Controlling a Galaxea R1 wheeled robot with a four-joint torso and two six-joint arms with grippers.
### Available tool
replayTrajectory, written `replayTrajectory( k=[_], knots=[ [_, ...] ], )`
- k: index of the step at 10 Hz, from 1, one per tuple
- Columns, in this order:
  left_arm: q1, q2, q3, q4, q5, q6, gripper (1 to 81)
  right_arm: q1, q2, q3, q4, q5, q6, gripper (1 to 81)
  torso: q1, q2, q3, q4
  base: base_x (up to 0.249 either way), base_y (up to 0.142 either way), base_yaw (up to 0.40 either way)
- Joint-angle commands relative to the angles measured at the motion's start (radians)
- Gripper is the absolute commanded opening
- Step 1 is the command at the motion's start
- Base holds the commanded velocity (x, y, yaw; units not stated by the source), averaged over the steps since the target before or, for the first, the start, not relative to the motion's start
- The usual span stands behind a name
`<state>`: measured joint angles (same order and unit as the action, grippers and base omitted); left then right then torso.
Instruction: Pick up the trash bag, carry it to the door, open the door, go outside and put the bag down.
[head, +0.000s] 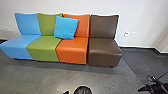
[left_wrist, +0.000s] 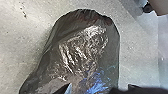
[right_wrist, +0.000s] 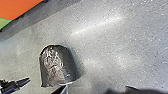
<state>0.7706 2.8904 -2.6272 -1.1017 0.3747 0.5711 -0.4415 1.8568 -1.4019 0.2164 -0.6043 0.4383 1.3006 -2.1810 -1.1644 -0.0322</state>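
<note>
Trash bag: quantity one. The dark, glossy trash bag (right_wrist: 53, 66) is on the grey floor (head: 107, 78), in front of the seats; its surface is creased, with one blue patch low on it in the left wrist view.

Hands: quantity two. The left hand (head: 66, 92) is beside the trash bag, with a gap between them in the right wrist view. Whether it is spread or pressed together, I cannot tell. The right hand (head: 143, 89) is well apart from the trash bag, on the robot's right. Its state likewise cannot be told.

Seats: quantity four, armless, in one row along the white wall (head: 140, 15). Order from the robot's left: light blue seat (head: 20, 46), green seat (head: 43, 47), orange seat (head: 72, 50), brown seat (head: 105, 51). Each has one backrest. A narrow gap separates the orange and brown units.

Cushion: quantity one. The turquoise cushion (head: 66, 27) is tilted and leans across the green and orange backrests. Small pale plates are mounted on the wall; their details are blurred
</note>
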Motion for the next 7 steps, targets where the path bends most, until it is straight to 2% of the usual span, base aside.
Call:
replayTrajectory(
  k=[1, 2, 3, 5, 7],
  knots=[
    [-0.122, 0.018, -0.007, -0.026, 0.084, -0.007, 81.1, 0.103, -0.049, 0.009, 0.023, -0.049, 0.000, 81.1, 0.186, -0.289, 0.000, 0.000, 0.000, 0.000, 0.000],
    [-0.122, 0.034, -0.019, -0.026, 0.084, -0.008, 81.1, 0.103, -0.049, 0.014, 0.023, -0.049, 0.000, 81.1, 0.085, -0.133, 0.000, 0.000, 0.000, 0.000, 0.000],
    [-0.122, 0.059, -0.039, -0.021, 0.084, -0.008, 81.1, 0.105, -0.049, 0.023, 0.023, -0.049, 0.000, 81.1, 0.107, -0.169, -0.094, -0.024, 0.000, 0.000, 0.000],
    [-0.119, 0.090, -0.065, -0.014, 0.087, -0.008, 81.1, 0.106, -0.045, 0.029, 0.024, -0.048, 0.000, 81.1, 0.140, -0.223, -0.118, -0.029, 0.000, 0.000, 0.000],
    [-0.110, 0.090, -0.066, -0.010, 0.086, -0.008, 81.1, 0.105, -0.043, 0.023, 0.021, -0.048, 0.000, 81.1, 0.181, -0.288, -0.179, -0.039, 0.000, 0.000, 0.000]
  ],
)
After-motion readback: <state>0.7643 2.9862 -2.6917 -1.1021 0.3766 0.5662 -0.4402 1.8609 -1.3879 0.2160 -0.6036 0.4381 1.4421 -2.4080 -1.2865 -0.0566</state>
